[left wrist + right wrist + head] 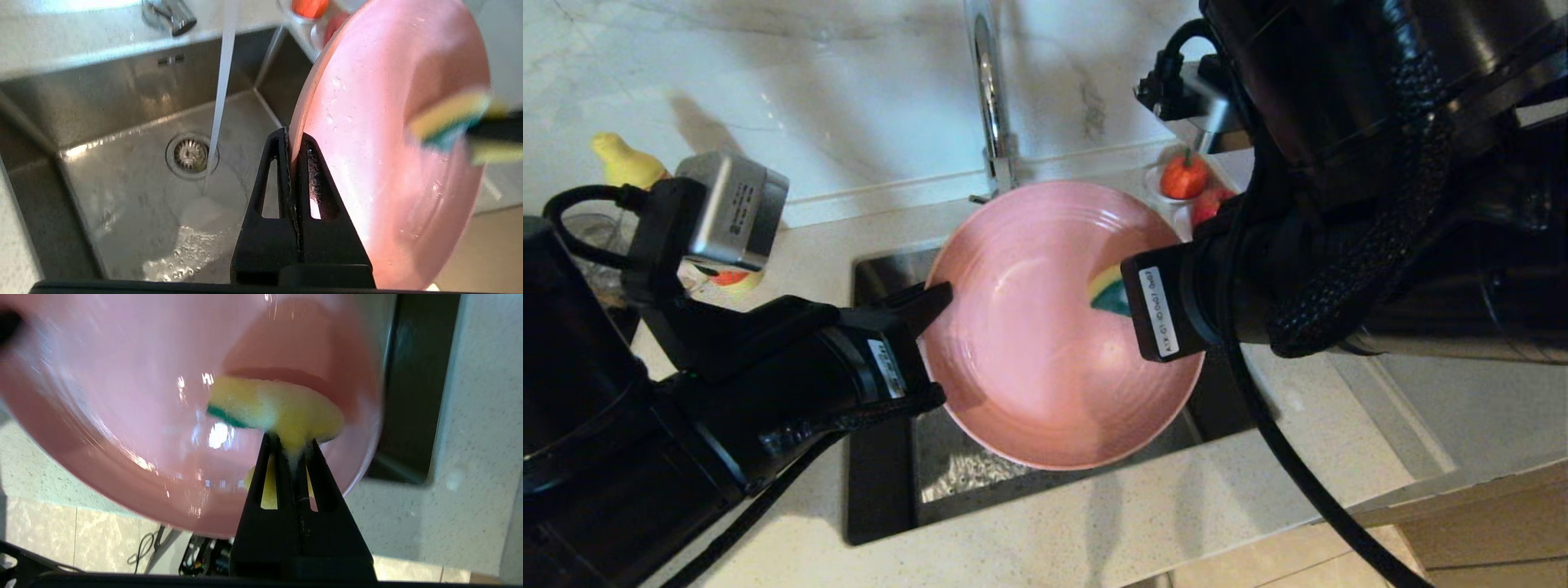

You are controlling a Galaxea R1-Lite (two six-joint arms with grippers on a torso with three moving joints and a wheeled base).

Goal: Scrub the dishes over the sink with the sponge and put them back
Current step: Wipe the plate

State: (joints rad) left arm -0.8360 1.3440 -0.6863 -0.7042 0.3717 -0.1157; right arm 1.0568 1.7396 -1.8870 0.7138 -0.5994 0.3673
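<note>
The pink plate, one of the dishes, hangs tilted over the sink. My left gripper is shut on its left rim, one finger on each face. My right gripper is shut on the yellow sponge, whose green layer shows at one edge. The sponge presses against the plate's inner face on its right side. In the left wrist view the sponge is blurred against the plate. Water runs from the faucet into the basin beside the drain.
A white dish of red fruit stands on the counter behind the sink at the right. A yellow object and a clear glass sit at the back left. Speckled countertop runs along the sink's front edge.
</note>
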